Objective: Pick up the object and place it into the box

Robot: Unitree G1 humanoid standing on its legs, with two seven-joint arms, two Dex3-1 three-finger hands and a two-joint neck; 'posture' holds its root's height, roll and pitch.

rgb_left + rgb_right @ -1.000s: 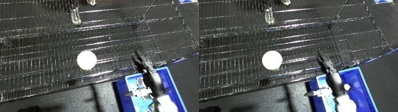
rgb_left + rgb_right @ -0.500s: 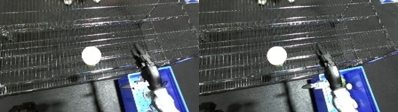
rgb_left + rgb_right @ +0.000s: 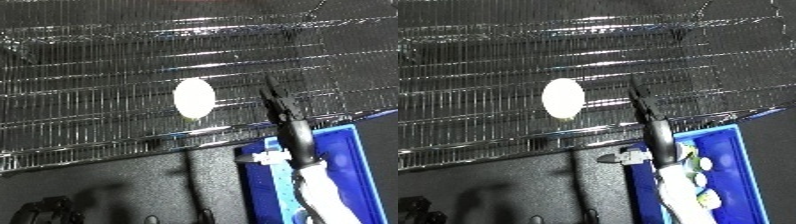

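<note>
1. A wire rack of thin metal bars fills the upper part of both views, its front edge running across the middle.
2. A blue bin sits at the lower right, below the rack's front edge, with a few small pale items lying inside it.
3. The right forearm, white, rises from the lower edge over the bin.
4. The right hand, black, reaches over the rack with fingers straight and close together, holding nothing.
5. A white oval object lies on the rack, left of the hand and apart from it, outside the bin.
</note>
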